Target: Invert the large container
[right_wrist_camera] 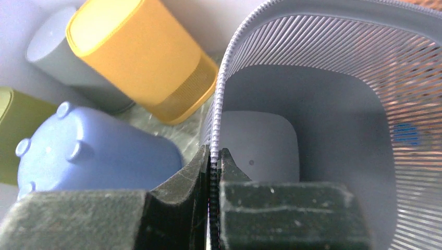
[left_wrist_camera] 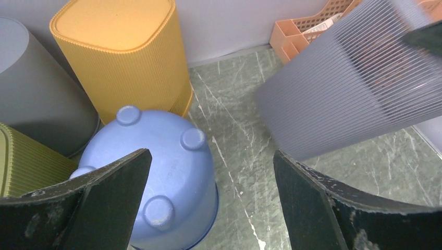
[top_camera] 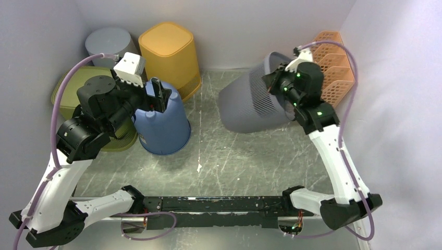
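Right of the blue tub [top_camera: 166,125], the grey bin [top_camera: 250,104] is tipped at a slant, mouth facing away from the tub. The right gripper [right_wrist_camera: 215,156] is clamped tight on the bin's rim, one finger inside, one outside. Above the tub, the left gripper [left_wrist_camera: 211,156] gapes wide, holding nothing.

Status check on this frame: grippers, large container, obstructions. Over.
Right gripper shut on rim of grey container. Left gripper open, above upturned blue tub. Grey container tipped, not yet inverted. Orange rack close beside it.
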`<state>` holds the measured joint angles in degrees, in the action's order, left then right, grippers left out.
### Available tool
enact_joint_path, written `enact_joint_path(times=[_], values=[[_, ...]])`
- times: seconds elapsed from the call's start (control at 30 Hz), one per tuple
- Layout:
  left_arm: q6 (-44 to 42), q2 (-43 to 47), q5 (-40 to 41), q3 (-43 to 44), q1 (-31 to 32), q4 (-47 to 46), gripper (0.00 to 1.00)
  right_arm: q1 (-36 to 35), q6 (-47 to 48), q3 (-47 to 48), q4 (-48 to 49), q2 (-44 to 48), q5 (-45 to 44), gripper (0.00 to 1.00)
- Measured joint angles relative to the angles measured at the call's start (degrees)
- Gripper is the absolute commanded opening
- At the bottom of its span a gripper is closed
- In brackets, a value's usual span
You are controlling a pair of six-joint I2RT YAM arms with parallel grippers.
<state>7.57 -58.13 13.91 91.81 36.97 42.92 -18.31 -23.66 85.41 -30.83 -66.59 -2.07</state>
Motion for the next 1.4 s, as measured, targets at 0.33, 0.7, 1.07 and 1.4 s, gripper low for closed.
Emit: enact_joint_path(times=[0.33, 0.7, 1.07, 1.4], values=[[0.0, 0.5, 0.4, 2.5, 0.0, 1.8, 0.99, -5.6, -6.4, -15.0, 25.6, -3.7, 2.4, 0.00], [0.0, 0.4, 1.6, 2.6, 0.0, 3.2, 0.99, -19.2, -8.8, -27.8, 49.9, -5.1, -11.4, 0.00], [0.0, 0.4, 1.6, 1.6, 0.0, 3.0, 0.99, -19.2, -15.8, -42.7, 53.1, 6.3, -23.1, 0.00], [0.0, -0.7, 0.7, -0.9, 0.0, 1.6, 0.99, -19.3, -26.6, -57.6, 47.4, 15.9, -25.3, 0.00]])
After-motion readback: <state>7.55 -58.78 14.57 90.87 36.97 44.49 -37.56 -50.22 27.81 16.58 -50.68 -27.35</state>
